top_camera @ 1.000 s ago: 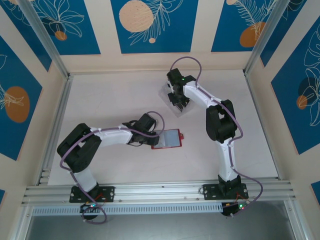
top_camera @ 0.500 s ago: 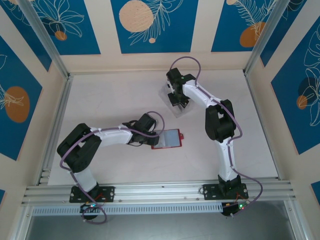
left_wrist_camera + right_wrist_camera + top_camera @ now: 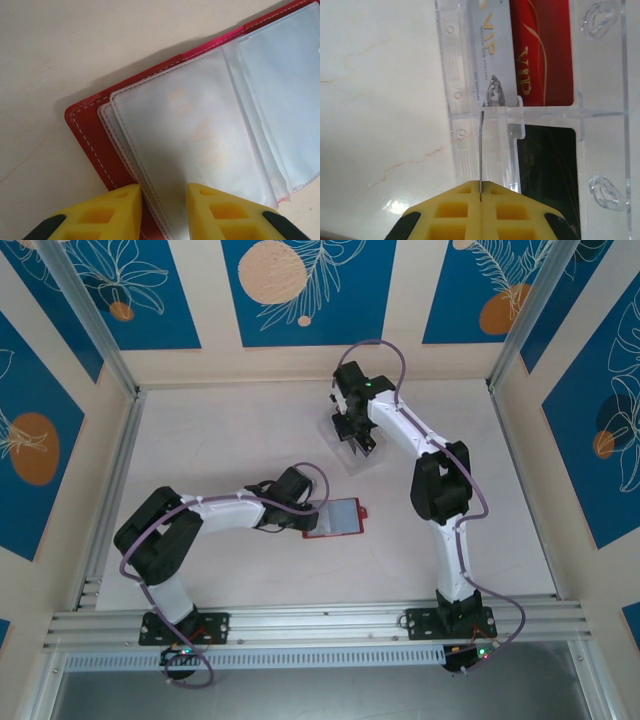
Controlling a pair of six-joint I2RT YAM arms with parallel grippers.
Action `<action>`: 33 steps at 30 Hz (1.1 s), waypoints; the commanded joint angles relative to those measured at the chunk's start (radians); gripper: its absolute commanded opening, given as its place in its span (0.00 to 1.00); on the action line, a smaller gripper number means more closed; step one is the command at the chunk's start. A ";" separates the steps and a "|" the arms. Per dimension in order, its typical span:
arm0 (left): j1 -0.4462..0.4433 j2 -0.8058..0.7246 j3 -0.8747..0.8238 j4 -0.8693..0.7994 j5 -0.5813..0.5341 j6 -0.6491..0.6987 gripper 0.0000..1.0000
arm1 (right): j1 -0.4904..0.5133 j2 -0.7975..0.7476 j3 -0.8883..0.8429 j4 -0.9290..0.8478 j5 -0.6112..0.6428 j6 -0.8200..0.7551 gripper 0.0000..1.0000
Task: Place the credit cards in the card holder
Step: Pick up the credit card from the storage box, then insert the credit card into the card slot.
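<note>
The red card holder lies open on the table, its frosted inner pockets facing up. My left gripper is at its left edge. The yellow fingertips stand slightly apart on either side of the pockets' stitched edge. My right gripper hangs over the clear tray and is shut on a thin credit card, seen edge-on. A silver card, a red card and a black card lie in the tray.
The clear tray's wall and dividers are right under the held card. White table stretches between the tray and the holder. Metal rails border the table's left and near edges.
My right gripper has closed fully on the card, and its wrist has risen and shifted toward the back over the tray. The left arm and the card holder have not moved.
</note>
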 commanded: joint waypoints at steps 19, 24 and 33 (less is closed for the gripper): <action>-0.025 -0.022 -0.004 -0.095 -0.043 0.035 0.24 | 0.038 -0.642 -0.977 0.633 -0.496 0.351 0.00; -0.034 -0.022 0.005 -0.115 -0.059 0.045 0.23 | 0.050 -0.650 -1.122 0.839 -0.528 0.420 0.00; -0.040 -0.008 0.014 -0.133 -0.062 0.054 0.21 | 0.059 -0.649 -1.278 1.064 -0.514 0.525 0.00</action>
